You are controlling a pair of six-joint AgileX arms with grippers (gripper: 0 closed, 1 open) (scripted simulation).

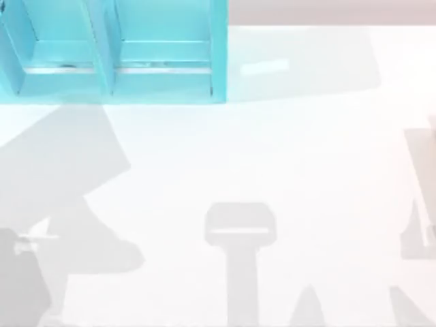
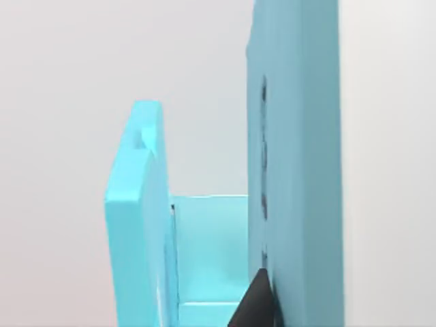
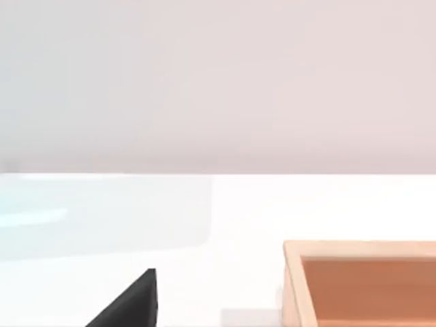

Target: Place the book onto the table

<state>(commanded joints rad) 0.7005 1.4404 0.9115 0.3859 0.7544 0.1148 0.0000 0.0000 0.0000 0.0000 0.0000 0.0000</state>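
Note:
The book is hidden, or I cannot tell it apart from the teal panels. The white table [image 1: 286, 170] spreads out below the teal shelf unit [image 1: 116, 75], which stands at the back left. In the left wrist view a tall teal panel [image 2: 300, 170] rises close by, with an open compartment [image 2: 208, 252] beside it. One dark fingertip [image 2: 256, 305] of my left gripper rests against that panel's lower edge. In the right wrist view one dark fingertip [image 3: 129, 303] of my right gripper hangs over the table [image 3: 238, 211].
An orange-brown wooden box [image 3: 361, 286] with a pale rim stands on the table close to my right gripper. Grey shadows of the arms fall across the table's left [image 1: 61, 177] and right [image 1: 419, 197] sides.

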